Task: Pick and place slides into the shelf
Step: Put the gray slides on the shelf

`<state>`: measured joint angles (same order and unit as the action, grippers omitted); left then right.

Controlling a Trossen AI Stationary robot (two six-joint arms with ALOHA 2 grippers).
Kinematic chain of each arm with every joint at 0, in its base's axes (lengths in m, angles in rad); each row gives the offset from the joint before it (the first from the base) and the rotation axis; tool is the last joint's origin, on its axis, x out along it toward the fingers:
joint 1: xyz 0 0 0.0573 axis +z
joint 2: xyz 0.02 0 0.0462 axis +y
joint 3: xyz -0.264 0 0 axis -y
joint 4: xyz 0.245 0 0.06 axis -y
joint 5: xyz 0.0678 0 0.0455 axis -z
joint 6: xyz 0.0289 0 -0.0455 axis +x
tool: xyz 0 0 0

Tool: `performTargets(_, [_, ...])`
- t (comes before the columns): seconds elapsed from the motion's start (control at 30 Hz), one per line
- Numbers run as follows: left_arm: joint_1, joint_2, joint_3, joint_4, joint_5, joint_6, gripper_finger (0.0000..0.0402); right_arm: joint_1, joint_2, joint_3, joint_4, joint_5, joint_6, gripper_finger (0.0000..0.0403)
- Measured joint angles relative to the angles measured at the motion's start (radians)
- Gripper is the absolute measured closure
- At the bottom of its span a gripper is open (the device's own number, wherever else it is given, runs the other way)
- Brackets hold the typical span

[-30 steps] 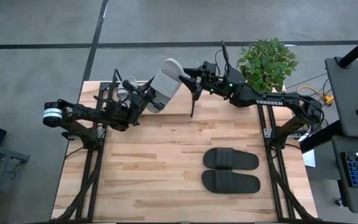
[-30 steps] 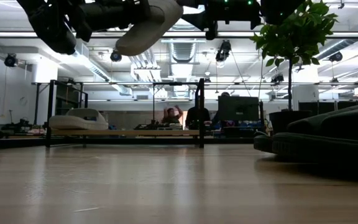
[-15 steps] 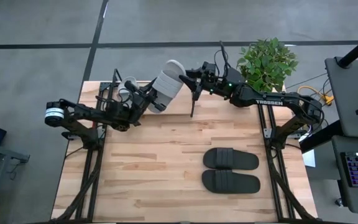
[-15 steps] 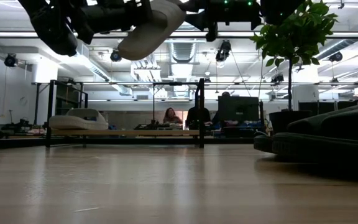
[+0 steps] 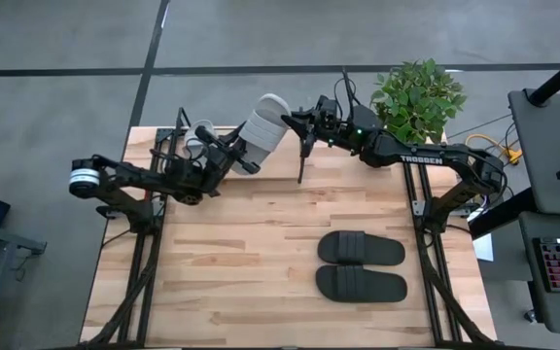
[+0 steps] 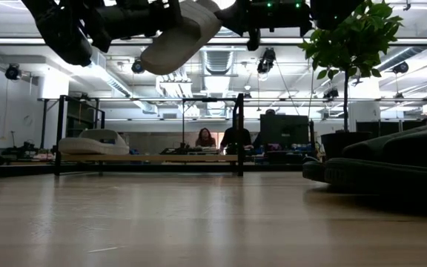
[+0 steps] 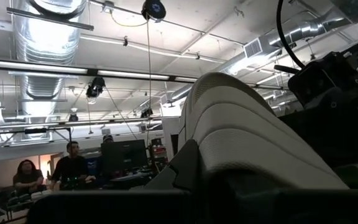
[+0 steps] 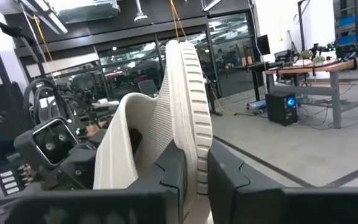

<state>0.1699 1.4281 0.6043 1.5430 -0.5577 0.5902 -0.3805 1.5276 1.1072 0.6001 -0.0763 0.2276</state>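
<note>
One light grey-white slide hangs in the air over the table's far edge, held between both grippers. My left gripper is shut on its left end, my right gripper on its right end. The second light slide lies sole down on the shelf. That shelf stands along the far edge, mostly hidden below the arms in the high view. The two black slides lie side by side, soles down, at the table's near right. My left gripper holds the light slide by its end toward the table's left, coming from the left and slanting upward. The fingers cover the place of contact. The slide stands clear of table and shelf, rising away from this gripper. My right gripper pinches the rim of the sole between its two fingers, one on the footbed side and one on the ribbed tread side. It comes roughly level from the table's right. The slide stands on edge in this hold, lifted clear.
A potted plant stands at the far right corner behind my right arm. The black slides loom large at the right of the low view. Bare wood spreads over the near left. People sit in the room beyond.
My right gripper has shut on the right end of the light slide, staying where it was. The slide has shifted slightly to the right and a little lower; my left gripper has kept its hold.
</note>
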Motion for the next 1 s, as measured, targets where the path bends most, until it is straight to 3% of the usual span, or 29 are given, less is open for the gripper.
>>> performTargets(0.13, [0.0, -0.021, -0.004, -0.058, 0.001, 0.012, 0.0393, -0.01, 0.0, 0.0, -0.006, -0.003, 0.008, 0.0373])
performTargets(0.3, [-0.002, -0.038, -0.006, -0.096, 0.007, 0.046, 0.0355, -0.025, 0.001, 0.021, -0.039, -0.009, 0.007, 0.0374])
performTargets(0.6, [-0.002, -0.14, -0.009, -0.277, 0.0, 0.046, 0.0229, -0.052, 0.002, 0.069, -0.121, -0.002, -0.001, 0.0374])
performTargets(0.8, [-0.003, -0.267, -0.012, -0.495, -0.145, 0.083, 0.0161, -0.069, 0.001, 0.09, -0.164, -0.002, 0.003, 0.0375])
performTargets(1.0, [-0.028, -0.418, -0.042, -0.676, -0.23, 0.101, 0.0151, -0.077, 0.007, 0.121, -0.245, -0.007, 0.008, 0.0375])
